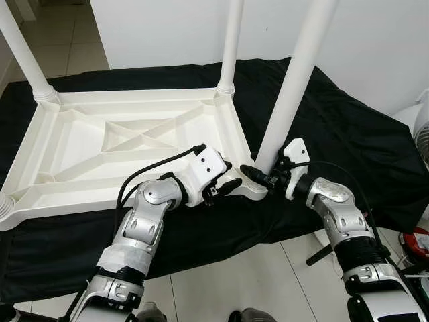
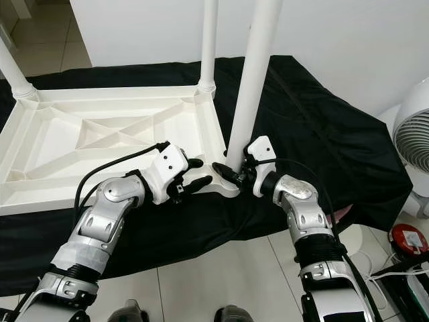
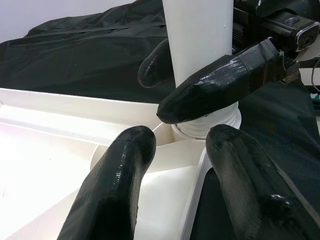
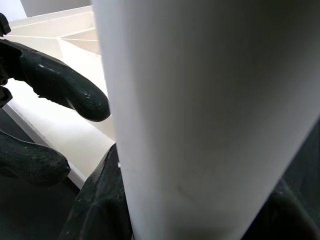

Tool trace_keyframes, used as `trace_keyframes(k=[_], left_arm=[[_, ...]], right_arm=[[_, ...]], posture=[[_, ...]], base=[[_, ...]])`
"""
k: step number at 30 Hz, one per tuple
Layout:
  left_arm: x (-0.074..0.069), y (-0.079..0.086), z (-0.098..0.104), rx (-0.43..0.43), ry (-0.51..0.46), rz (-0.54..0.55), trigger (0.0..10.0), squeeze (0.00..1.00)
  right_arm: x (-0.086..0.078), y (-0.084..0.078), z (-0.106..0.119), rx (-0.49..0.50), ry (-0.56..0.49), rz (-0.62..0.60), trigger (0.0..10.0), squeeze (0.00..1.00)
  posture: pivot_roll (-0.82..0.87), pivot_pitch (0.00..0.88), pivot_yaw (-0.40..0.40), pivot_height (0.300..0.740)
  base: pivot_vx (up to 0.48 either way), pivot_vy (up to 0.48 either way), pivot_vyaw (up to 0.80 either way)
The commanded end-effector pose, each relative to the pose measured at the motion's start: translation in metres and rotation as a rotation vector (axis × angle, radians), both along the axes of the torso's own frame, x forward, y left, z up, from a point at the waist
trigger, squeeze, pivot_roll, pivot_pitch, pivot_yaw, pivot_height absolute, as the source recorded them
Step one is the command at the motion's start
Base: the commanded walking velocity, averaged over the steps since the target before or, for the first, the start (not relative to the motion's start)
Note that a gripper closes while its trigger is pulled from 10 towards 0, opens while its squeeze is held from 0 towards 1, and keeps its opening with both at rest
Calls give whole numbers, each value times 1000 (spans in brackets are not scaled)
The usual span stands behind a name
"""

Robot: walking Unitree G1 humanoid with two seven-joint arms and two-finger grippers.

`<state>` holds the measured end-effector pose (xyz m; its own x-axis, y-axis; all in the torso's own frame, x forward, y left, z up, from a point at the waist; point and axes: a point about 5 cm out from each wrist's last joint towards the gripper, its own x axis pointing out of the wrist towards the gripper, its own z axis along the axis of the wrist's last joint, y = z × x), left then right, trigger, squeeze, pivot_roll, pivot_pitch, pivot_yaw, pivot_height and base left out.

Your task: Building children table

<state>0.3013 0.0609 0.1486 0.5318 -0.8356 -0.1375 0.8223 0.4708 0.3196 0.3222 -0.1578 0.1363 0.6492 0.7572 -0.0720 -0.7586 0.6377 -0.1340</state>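
Grippers at the upturned table's near-right corner.
Right gripper clamps the leg; left gripper, fingers spread, straddles the corner rim.

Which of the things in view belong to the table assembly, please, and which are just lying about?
Job: upturned tabletop; near-right leg, gripped low by right gripper; left gripper, open at the tabletop's corner; two fitted far legs.
Lying about: black cloth; white fan; red object.

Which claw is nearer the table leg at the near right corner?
Right. The right claw is closed around the base of the table leg; the left claw sits open beside it, over the tabletop's corner.
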Motion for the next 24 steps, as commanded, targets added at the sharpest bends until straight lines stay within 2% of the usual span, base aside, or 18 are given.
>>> trace_keyframes(k=[1,4,5,11,15,17,19,20,22,23,24], left_arm=[[8,5,0,-32,-38,168,10000,0],[8,4,1,-32,-37,163,10000,0],[8,4,1,-33,-37,163,10000,0],[5,6,-4,-30,-22,169,10000,0],[2,4,-7,-26,-14,158,10000,0],[2,4,-7,-26,-14,158,10000,0],[2,3,-6,-27,-13,156,10000,0],[2,3,-6,-27,-13,156,10000,0],[2,3,-6,-28,-13,158,10000,0],[2,3,-6,-28,-13,158,10000,0],[2,3,-7,-29,-11,157,10000,0]], right_arm=[[-4,3,-8,-6,29,48,0,0],[-6,1,-9,14,28,30,0,0],[-7,2,-10,27,28,14,10000,0],[-12,16,-13,50,35,-29,10000,0],[-13,26,-11,59,24,-155,10000,0],[-13,26,-11,59,24,-155,10000,0],[-18,34,-10,68,10,-247,10000,0],[-18,34,-10,68,10,-247,10000,0],[-21,42,-11,105,22,-403,10000,0],[-21,42,-11,105,22,-403,10000,0],[-21,45,-11,125,23,-485,10000,0]], posture=[[19,0,-19,740],[16,0,-20,740],[16,0,-20,740],[-13,0,-32,740],[-17,0,-32,740],[-17,0,-32,740],[-17,1,-38,740],[-17,1,-38,740],[-15,0,-43,740],[-15,0,-43,740],[-15,0,-44,740]], base=[[0,0,0],[0,0,0],[0,0,0],[0,0,0],[0,0,0],[0,0,0],[0,0,0],[0,0,0],[0,0,0],[0,0,0],[0,0,0]])
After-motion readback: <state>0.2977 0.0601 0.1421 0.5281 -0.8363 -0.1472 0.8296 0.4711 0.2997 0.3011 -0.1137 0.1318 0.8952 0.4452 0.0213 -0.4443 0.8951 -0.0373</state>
